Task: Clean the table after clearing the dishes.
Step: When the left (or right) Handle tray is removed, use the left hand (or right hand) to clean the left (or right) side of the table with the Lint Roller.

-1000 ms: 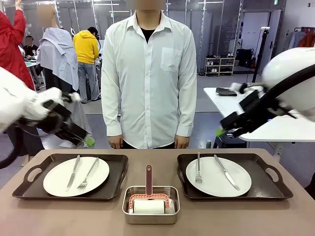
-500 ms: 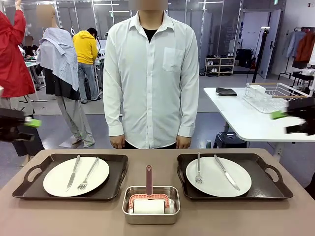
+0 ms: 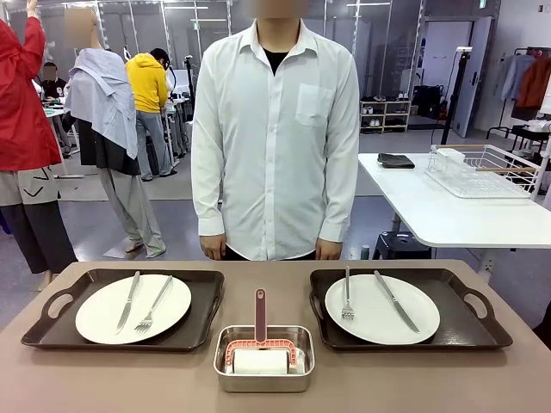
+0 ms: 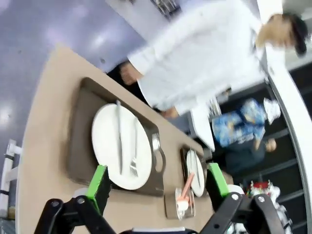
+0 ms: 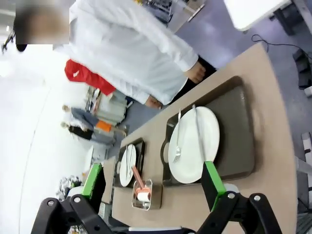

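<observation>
**Laid out, nothing grasped**

On the matte brownish-taupe surface (image 3: 103,383) sit two dark brown handled trays, the left tray (image 3: 202,301) and the right tray (image 3: 456,288). Each carries a round white plate with metal cutlery: the left plate (image 3: 95,320) and the right plate (image 3: 379,327). Between them, nearer, a small steel pan (image 3: 263,380) holds a roller. The left gripper (image 4: 157,184) and right gripper (image 5: 153,179) hang high above it all, both spread wide and holding nothing.

brownish table (image 3: 103,383), left dish (image 3: 95,318) and right dish (image 3: 370,320), white plates with cutlery on dark trays
</observation>
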Motion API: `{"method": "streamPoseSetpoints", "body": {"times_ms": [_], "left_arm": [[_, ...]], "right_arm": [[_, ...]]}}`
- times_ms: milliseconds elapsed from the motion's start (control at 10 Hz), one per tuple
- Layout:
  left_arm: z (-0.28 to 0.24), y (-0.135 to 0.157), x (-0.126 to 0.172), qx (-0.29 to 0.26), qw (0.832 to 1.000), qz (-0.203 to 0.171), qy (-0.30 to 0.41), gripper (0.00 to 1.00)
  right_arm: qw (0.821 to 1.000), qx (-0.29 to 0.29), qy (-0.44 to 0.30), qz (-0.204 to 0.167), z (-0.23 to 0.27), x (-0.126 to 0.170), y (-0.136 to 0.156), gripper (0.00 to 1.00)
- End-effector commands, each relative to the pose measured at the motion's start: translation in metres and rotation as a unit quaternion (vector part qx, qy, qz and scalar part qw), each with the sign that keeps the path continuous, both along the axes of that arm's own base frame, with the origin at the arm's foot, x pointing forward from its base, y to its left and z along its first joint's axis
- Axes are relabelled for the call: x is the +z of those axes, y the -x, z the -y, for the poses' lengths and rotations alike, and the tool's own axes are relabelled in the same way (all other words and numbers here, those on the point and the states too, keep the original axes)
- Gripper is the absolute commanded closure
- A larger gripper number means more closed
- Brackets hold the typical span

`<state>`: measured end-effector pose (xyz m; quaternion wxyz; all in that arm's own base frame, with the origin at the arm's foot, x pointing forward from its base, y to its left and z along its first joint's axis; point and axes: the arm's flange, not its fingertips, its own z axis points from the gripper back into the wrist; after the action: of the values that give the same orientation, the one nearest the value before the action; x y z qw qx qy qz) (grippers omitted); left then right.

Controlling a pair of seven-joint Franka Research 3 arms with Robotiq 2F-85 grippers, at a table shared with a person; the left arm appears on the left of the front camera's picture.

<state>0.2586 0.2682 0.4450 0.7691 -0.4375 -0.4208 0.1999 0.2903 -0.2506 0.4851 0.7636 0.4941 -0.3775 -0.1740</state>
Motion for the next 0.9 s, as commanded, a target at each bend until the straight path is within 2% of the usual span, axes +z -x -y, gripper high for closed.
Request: {"method": "streamPoseSetpoints", "body": {"times_ms": [0, 100, 200, 800], "left_arm": [[0.000, 0.008, 0.005, 0.068, 0.997, 0.000, 0.021, 0.00], [0.009, -0.006, 0.007, 0.055, 0.998, -0.012, -0.009, 0.00], [-0.015, 0.014, 0.000, 0.038, 0.999, -0.002, 0.012, 0.00], [-0.015, 0.014, 0.000, 0.038, 0.999, -0.002, 0.012, 0.00]], "right_arm": [[1.000, -0.003, 0.007, 0.008, -0.001, 0.000, -0.012, 0.00], [1.000, 0.007, 0.015, 0.009, -0.005, -0.001, -0.014, 0.00], [1.000, -0.011, -0.007, -0.004, 0.009, -0.007, -0.004, 0.00], [1.000, -0.011, -0.007, -0.004, 0.009, -0.007, -0.004, 0.00]]}}
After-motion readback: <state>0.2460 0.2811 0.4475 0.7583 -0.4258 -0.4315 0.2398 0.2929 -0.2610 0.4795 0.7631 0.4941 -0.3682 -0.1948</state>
